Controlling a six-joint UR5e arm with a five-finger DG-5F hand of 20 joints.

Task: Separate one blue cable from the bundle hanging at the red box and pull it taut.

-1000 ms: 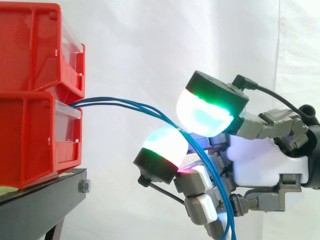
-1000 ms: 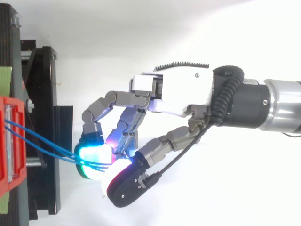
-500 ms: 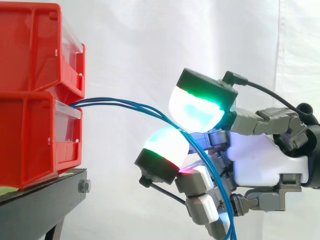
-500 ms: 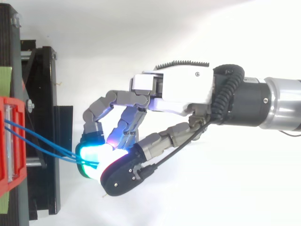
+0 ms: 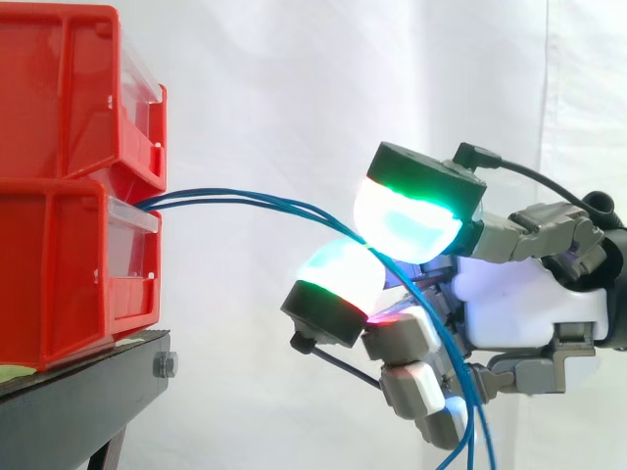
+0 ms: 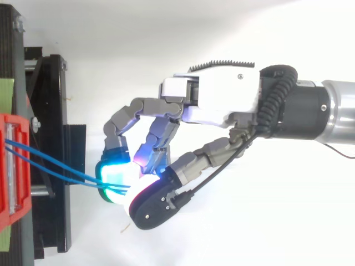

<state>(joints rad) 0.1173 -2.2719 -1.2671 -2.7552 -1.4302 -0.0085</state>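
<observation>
Side view: two red bins stacked at 9 o'clock, upper bin (image 5: 59, 88) on lower bin (image 5: 59, 274), both on the black stand (image 5: 78, 401), with the white curtain (image 5: 294, 78) behind.

Blue cables (image 5: 294, 210) come out at the seam between the two bins. They run toward 3 o'clock in a shallow downward arc, not a straight line. The strands lie close together, and I cannot tell whether any one strand is apart from the rest.

Hand (image 5: 519, 313) sits at 3 to 4 o'clock, fingers curled toward the bins. The upper pad (image 5: 407, 220) glows green and cyan, and the lower pad (image 5: 343, 276) glows white with a green rim. The two pads are pressed together with the cables running in between them, so the fingers are clamped on the cables. Past the pads the cables drop in front of the lower fingers and leave the view at 5 o'clock.

Top view: the arm (image 6: 333, 111) enters from 3 o'clock, and the hand (image 6: 222, 102) reaches toward 8 o'clock. The blue cables (image 6: 55, 164) cross from the red bin at 9 o'clock, over the black stand (image 6: 50, 111), into the glowing pad (image 6: 113, 177). Here two strands show, near parallel and nearly straight.
</observation>
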